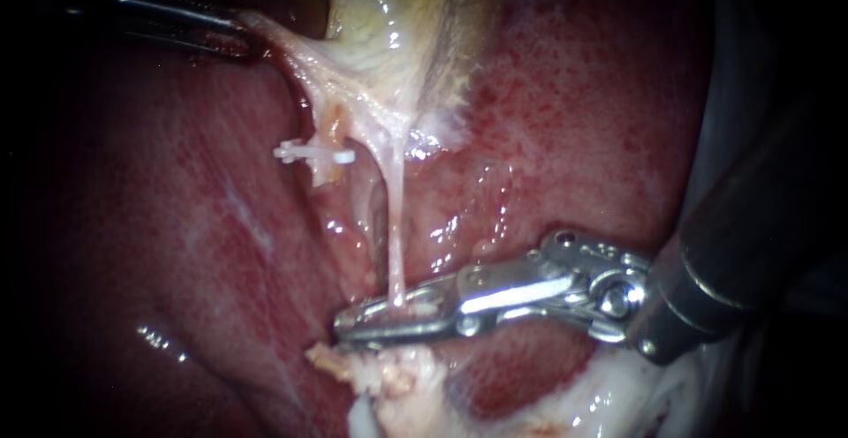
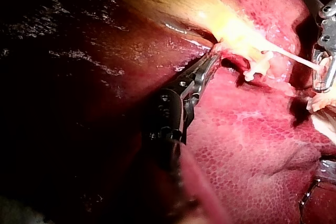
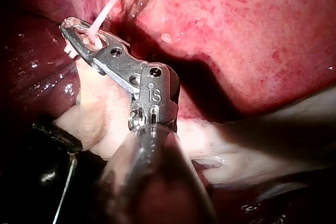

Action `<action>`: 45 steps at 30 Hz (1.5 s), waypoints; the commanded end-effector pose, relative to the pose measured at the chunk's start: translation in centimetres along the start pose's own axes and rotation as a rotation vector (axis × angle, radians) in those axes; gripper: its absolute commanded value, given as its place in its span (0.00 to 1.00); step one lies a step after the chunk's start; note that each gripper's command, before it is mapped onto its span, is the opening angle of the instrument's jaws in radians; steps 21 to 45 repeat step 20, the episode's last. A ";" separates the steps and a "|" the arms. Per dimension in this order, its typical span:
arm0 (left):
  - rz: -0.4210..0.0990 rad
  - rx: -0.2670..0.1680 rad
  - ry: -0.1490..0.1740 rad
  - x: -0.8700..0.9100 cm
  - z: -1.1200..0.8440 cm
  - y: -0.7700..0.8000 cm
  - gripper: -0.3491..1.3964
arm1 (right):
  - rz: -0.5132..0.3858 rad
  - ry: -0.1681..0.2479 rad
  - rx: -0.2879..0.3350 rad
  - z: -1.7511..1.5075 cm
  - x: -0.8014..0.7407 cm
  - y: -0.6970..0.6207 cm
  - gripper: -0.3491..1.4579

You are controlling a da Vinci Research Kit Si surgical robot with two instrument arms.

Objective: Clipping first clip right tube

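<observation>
Left instrument (image 1: 246, 35) has its pincer clenched on the gallbladder (image 1: 389, 14) edge, hauling upward so the right tube (image 1: 395, 226) stands taut and exposed. Right instrument's (image 1: 353, 325) pincer is clamped around that tube low down (a white clip (image 1: 314, 153) sits on the neighbouring tube).

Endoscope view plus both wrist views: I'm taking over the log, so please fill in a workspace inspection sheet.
surface: liver, red, wet.
job's things: right tube, thin, taut below gallbladder; clip across left tube.
clutter: pale tissue scraps under right instrument.
instruments: left instrument shut on tissue at gallbladder's edge; right instrument shut on right tube.
cables: thin pale strand beside right instrument's shaft, unclear.
surroundings: pale material behind right instrument's shaft.
</observation>
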 end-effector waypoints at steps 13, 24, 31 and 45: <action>0.000 0.000 0.000 0.00 0.00 0.00 0.00 | 0.041 -0.043 -0.007 -0.05 -0.03 0.16 0.00; 0.000 0.000 0.000 0.00 0.00 0.00 0.00 | 0.041 -0.044 -0.006 -0.06 -0.03 0.16 0.00; 0.000 0.000 0.000 0.00 0.00 0.00 0.00 | 0.041 -0.044 -0.006 -0.06 -0.03 0.16 0.00; 0.000 0.000 0.000 0.00 0.00 0.00 0.00 | 0.041 -0.044 -0.006 -0.06 -0.03 0.16 0.00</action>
